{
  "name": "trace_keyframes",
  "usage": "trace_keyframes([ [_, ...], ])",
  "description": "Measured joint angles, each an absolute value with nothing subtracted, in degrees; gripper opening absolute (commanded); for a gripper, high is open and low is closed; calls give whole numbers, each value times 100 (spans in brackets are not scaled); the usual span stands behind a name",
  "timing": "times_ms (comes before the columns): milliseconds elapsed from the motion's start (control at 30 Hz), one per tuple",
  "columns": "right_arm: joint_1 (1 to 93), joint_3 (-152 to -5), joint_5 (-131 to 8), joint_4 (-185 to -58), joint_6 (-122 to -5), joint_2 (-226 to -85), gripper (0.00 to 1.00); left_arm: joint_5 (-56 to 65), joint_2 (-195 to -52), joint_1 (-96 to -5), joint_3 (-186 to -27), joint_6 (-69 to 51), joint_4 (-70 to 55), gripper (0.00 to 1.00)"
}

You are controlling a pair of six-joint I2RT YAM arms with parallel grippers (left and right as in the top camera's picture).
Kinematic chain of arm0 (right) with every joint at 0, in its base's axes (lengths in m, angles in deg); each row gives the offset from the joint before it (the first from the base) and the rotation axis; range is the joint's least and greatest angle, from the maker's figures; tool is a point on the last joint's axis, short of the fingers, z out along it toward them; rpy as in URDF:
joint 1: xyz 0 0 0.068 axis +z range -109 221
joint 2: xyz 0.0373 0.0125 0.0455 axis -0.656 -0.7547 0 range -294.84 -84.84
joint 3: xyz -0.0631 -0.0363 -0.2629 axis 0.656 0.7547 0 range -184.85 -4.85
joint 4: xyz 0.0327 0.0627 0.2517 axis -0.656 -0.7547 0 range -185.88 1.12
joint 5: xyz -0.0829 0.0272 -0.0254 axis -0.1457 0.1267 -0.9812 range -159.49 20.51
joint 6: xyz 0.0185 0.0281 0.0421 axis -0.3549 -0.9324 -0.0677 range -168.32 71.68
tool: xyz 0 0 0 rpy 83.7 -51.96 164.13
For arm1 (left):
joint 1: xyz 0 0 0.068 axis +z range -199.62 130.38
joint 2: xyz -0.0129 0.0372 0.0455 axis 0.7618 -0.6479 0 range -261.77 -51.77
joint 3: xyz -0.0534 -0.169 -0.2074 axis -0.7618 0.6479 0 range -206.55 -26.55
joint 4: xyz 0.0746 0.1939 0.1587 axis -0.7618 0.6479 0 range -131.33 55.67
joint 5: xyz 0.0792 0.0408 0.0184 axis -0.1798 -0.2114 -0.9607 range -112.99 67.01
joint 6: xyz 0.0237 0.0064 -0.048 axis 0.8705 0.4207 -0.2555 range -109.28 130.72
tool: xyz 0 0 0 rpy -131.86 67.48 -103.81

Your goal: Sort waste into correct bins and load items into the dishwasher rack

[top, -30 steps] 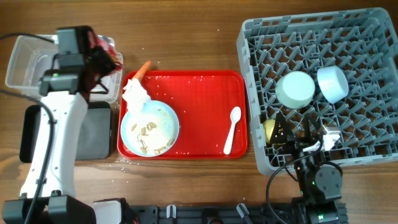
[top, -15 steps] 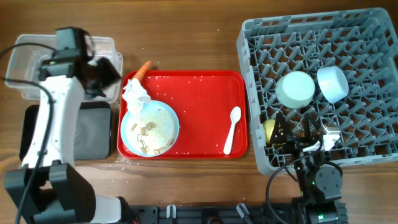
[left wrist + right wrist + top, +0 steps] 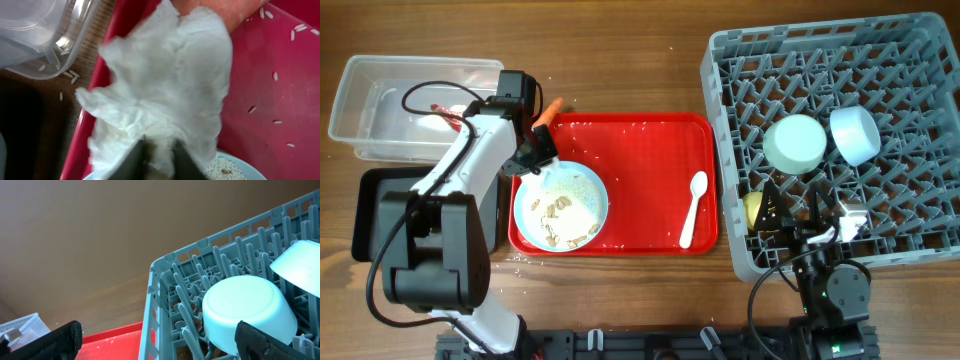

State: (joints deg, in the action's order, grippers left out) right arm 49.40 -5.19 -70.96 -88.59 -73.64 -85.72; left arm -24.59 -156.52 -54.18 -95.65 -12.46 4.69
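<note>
My left gripper [image 3: 534,150] is at the red tray's far left corner, closing on a fold of the white tissue wad [image 3: 165,75], which fills the left wrist view. The orange carrot piece [image 3: 552,108] lies just beyond it; it also shows in the left wrist view [image 3: 220,7]. The light blue plate [image 3: 560,205] with rice scraps sits beside the gripper. The red-and-white wrapper [image 3: 440,110] lies in the clear tub [image 3: 380,75]. The white spoon [image 3: 693,207] lies on the tray. My right gripper [image 3: 798,215] hangs open and empty over the grey rack [image 3: 920,60], near the yellow cup [image 3: 755,208].
The black tray [image 3: 365,215] sits in front of the clear tub. The red tray [image 3: 650,170] holds loose rice grains. In the rack stand the mint bowl [image 3: 795,143] and the blue bowl [image 3: 855,135], both upside down; both show in the right wrist view [image 3: 245,312] [image 3: 300,260].
My left arm swung right from the clear tub to the red tray and is closing on the tissue wad. The wrapper now lies in the tub. The right arm has not moved.
</note>
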Motion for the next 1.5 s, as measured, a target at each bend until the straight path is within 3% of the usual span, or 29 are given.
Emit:
trace_keyframes([
  [167, 4940, -519, -7096, -8859, -7364, -8572, 100, -1996, -15523, -5402, -9941, -1250, 871, 4],
  [233, 4940, -519, -7096, -8859, -7364, -8572, 100, -1836, -14865, -5396, -10501, -1250, 876, 4],
  [367, 4940, -519, -7096, -8859, -7364, -8572, 100, -2446, -14399, -4764, -10717, -1248, 170, 4],
  [433, 4940, -519, -7096, -8861, -7364, -8572, 100, -2639, -14533, -4268, -10719, -1250, -318, 37],
  [533, 4940, -519, -7096, -8859, -7364, -8572, 100, -2720, -15068, -3660, -10719, -1246, -976, 64],
  [633, 4940, -519, -7096, -8859, -7364, -8572, 100, -2215, -15261, -3787, -10719, -837, -637, 72],
  [833, 4940, -519, -7096, -8859, -7364, -8572, 100, -2501, -15276, -5835, -10728, 48, 141, 75],
  [933, 4940, -519, -7096, -8859, -7364, -8572, 100, -2844, -15682, -6152, -10728, 155, 91, 75],
  [1067, 4940, -519, -7096, -8859, -7364, -8572, 100, -3476, -16338, -6087, -10702, 297, -279, 68],
  [1100, 4940, -519, -7096, -8859, -7364, -8572, 100, -3539, -16434, -6060, -10702, 380, -329, 61],
  [1167, 4940, -519, -7096, -8859, -7364, -8572, 100, -3670, -16723, -5977, -10702, 595, -346, 39],
  [1233, 4940, -519, -7096, -8859, -7364, -8572, 100, -3808, -16780, -5940, -10704, 678, -320, 27],
  [1300, 4940, -519, -7096, -8859, -7364, -8572, 100, -3869, -16769, -5940, -10726, 783, -235, 4],
  [1433, 4940, -519, -7096, -8859, -7364, -8572, 100, -3790, -16640, -5940, -10778, 636, -56, 4],
  [1467, 4940, -519, -7096, -8859, -7364, -8572, 100, -3723, -16600, -5940, -10776, 525, -21, 15],
  [1500, 4940, -519, -7096, -8859, -7364, -8572, 100, -3642, -16535, -5940, -10761, 452, -8, 44],
])
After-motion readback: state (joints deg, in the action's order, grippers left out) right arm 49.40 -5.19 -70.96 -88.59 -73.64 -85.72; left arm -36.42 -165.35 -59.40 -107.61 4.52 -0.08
